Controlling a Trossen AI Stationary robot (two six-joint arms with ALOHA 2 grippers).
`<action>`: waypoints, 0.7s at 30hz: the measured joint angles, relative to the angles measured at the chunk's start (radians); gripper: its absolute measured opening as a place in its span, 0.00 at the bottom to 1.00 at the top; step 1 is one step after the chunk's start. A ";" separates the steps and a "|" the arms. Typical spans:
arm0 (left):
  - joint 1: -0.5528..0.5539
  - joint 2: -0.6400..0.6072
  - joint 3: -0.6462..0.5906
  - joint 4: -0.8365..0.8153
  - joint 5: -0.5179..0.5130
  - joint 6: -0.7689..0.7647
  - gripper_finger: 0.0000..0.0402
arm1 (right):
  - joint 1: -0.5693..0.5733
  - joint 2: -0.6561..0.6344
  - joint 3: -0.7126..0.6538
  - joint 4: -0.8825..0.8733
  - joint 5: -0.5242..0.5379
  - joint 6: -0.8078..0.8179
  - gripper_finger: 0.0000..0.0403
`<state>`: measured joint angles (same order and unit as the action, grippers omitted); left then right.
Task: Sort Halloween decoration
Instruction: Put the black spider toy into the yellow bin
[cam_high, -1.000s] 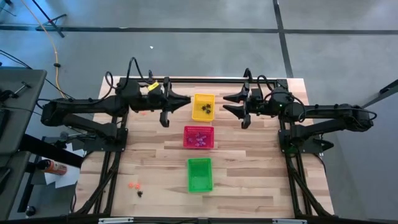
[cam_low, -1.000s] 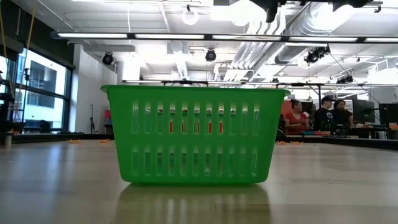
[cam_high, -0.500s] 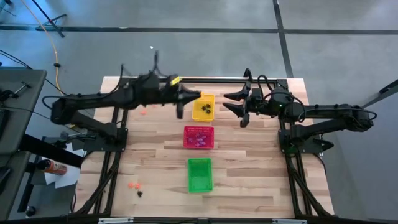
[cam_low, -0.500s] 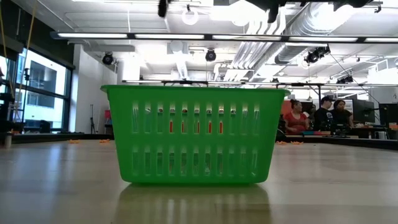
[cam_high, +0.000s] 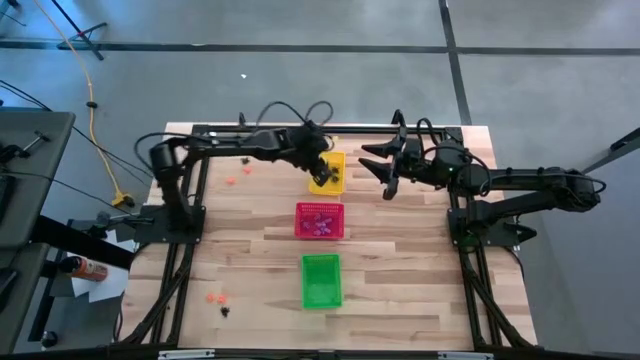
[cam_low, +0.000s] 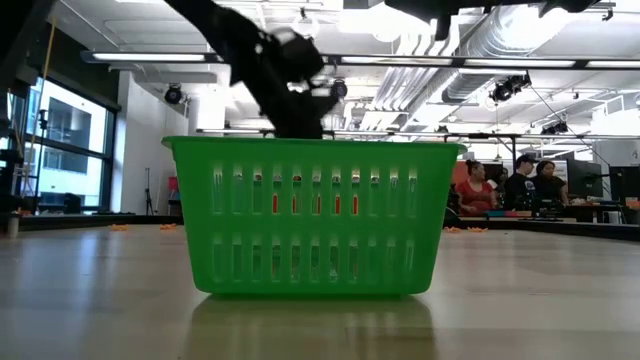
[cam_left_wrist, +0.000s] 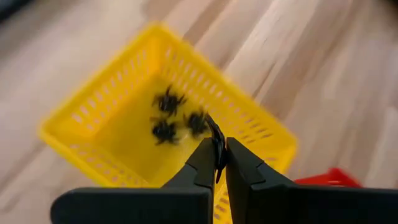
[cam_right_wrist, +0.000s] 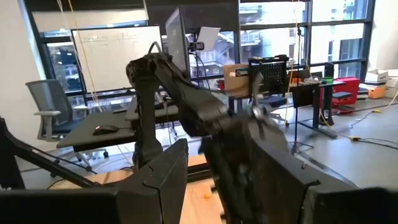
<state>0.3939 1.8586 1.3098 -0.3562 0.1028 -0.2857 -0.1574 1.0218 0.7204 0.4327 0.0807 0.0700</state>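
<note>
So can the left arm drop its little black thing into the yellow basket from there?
Probably yes. The left gripper is shut on a black trinket, right above the open yellow basket, with nothing between them.

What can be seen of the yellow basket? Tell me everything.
The yellow basket is a small rectangular bin of what looks like plastic, with slotted mesh walls and an open top. It sits upright on the wooden table, farthest back in a row with the red basket and green basket. Three black trinkets lie inside. The left gripper hovers above it, pinching something thin and black.
</note>
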 joint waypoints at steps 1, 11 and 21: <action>0.000 0.025 0.000 0.004 0.000 -0.012 0.00 | 0.000 0.000 0.000 -0.004 0.007 0.000 0.42; 0.002 0.126 0.000 0.012 -0.019 -0.166 0.00 | 0.000 0.000 0.000 -0.058 0.073 0.008 0.42; 0.002 0.126 0.001 0.019 -0.027 -0.184 0.05 | 0.000 0.000 0.000 -0.064 0.073 0.008 0.42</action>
<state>0.3954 1.9846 1.3106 -0.3371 0.0761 -0.4698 -0.1574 1.0214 0.7204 0.3688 0.1535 0.0784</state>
